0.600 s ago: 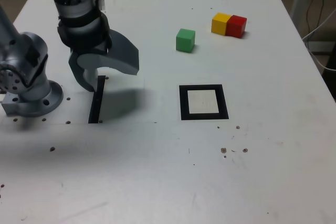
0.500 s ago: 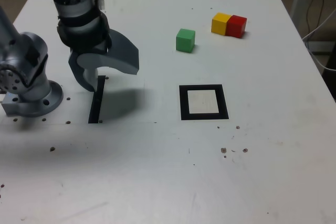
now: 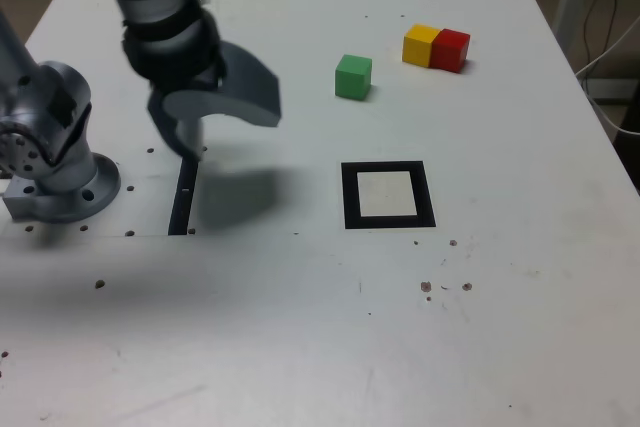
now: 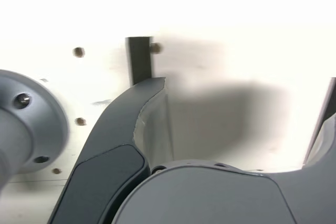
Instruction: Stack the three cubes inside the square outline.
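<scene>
The green cube [image 3: 353,77] sits alone on the white table, far of the square outline [image 3: 349,197]. The yellow cube [image 3: 420,45] and red cube [image 3: 451,50] touch side by side toward the exterior view's far right. The black-bordered outline has nothing on its pale centre. My gripper [image 3: 225,127] hangs open and empty above the table, well to the exterior view's left of the outline and the cubes. In the wrist view my gripper [image 4: 236,114] shows both fingers over bare table, with no cube in sight.
A narrow black strip [image 3: 183,202] lies on the table just under my gripper and also shows as the strip [image 4: 139,59] in the wrist view. The arm's base [image 3: 50,167] stands at the exterior view's left edge. Cables hang off the table's right side.
The open gripper has lifted and shifted slightly toward the exterior view's right and far side. The cubes have not moved.
</scene>
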You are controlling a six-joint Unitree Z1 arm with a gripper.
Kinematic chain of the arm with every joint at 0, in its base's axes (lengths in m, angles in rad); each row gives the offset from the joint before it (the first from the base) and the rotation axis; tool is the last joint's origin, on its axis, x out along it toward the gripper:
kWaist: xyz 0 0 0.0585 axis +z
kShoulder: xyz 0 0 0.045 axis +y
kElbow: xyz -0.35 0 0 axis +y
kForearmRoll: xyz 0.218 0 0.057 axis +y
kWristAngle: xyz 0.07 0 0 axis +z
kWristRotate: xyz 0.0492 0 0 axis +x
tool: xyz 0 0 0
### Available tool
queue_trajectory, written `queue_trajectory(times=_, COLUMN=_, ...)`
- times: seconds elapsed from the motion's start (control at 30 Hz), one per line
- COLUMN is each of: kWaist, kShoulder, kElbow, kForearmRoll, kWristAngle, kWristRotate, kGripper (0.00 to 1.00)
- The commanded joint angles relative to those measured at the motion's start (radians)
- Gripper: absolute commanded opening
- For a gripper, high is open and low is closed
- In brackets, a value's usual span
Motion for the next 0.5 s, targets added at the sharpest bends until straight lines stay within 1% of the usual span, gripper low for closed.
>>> queue_trajectory(times=0.0, kWaist=0.001, kShoulder=0.026, kElbow=-0.042, kForearmRoll=0.024, kWristAngle=-0.005, kWristRotate=0.027, kGripper=0.99)
queue_trajectory(times=0.17, kWaist=0.002, kShoulder=0.102, kElbow=-0.186, kForearmRoll=0.108, kWristAngle=-0.016, kWristRotate=0.108, kGripper=0.99)
queue_trajectory(times=0.27, kWaist=0.008, kShoulder=0.150, kElbow=-0.262, kForearmRoll=0.145, kWristAngle=-0.012, kWristRotate=0.125, kGripper=0.99)
queue_trajectory(times=0.33, kWaist=0.016, kShoulder=0.182, kElbow=-0.306, kForearmRoll=0.167, kWristAngle=-0.018, kWristRotate=0.129, kGripper=0.98)
queue_trajectory(times=0.37, kWaist=0.021, kShoulder=0.200, kElbow=-0.331, kForearmRoll=0.182, kWristAngle=-0.026, kWristRotate=0.132, kGripper=0.97)
queue_trajectory(times=0.47, kWaist=0.036, kShoulder=0.272, kElbow=-0.422, kForearmRoll=0.243, kWristAngle=-0.075, kWristRotate=0.141, kGripper=0.96)
